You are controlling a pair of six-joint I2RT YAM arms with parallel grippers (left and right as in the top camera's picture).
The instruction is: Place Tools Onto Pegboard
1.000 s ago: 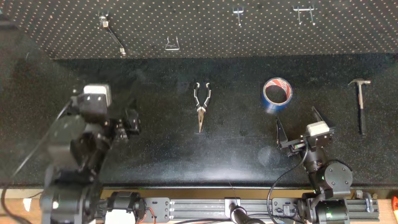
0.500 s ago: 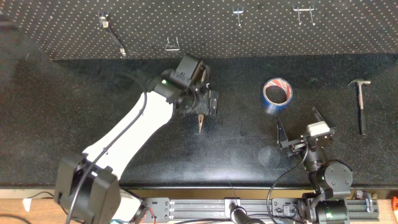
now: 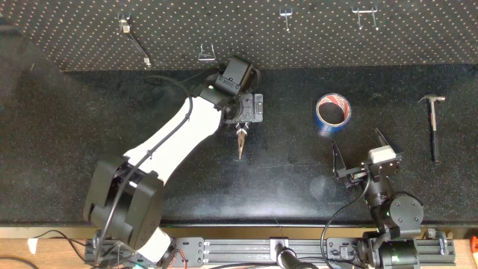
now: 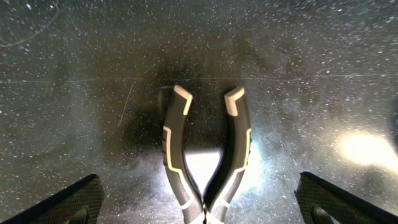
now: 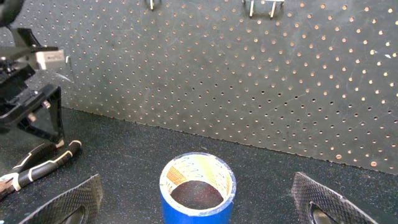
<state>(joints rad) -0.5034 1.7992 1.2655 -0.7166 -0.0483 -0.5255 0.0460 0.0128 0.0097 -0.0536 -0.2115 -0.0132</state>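
Observation:
Grey-handled needle-nose pliers [image 4: 205, 155] lie flat on the black worktop, tip [image 3: 240, 146] toward the arms. My left gripper [image 3: 243, 112] hangs open right above the handles, one finger [image 4: 68, 202] on each side and well apart from them. A blue tape roll [image 3: 333, 110] and a hammer [image 3: 432, 123] lie to the right. My right gripper [image 3: 358, 149] rests open near the front edge, facing the tape roll [image 5: 198, 186]. In the right wrist view the left gripper [image 5: 31, 106] stands over the pliers [image 5: 43, 165].
The pegboard [image 3: 314, 37] spans the back with several metal hooks: one long hook [image 3: 137, 43] at left, a loop hook [image 3: 207, 52], a single hook [image 3: 285, 16] and a double hook [image 3: 364, 15]. The left half of the worktop holds nothing.
The left arm has swung from the table's left side across to the pliers and moved slightly further back over their handles. The right arm has stayed still.

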